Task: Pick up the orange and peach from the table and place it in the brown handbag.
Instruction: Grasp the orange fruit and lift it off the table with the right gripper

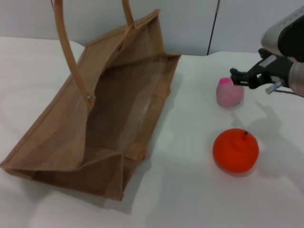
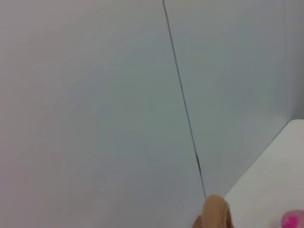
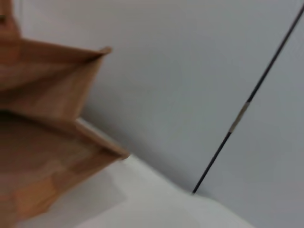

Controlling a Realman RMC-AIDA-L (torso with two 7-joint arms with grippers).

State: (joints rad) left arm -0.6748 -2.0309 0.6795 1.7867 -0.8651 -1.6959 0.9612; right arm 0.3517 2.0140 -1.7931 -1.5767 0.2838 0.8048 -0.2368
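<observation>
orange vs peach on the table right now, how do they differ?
Colour: the orange is bright orange with a dark stem nub; the peach is pale pink with a magenta top.
Size: the orange is clearly bigger than the peach.
Position: the peach lies farther from the robot, with the right gripper at its top; the orange lies nearer, with nothing near it.
Shared: both rest on the white table, outside the brown handbag.

We are seeing the brown handbag (image 1: 102,114) with both handles running off the top edge. The right claw (image 1: 236,77) is blocking part of the peach (image 1: 229,93); its arm is leaving the frame.
</observation>
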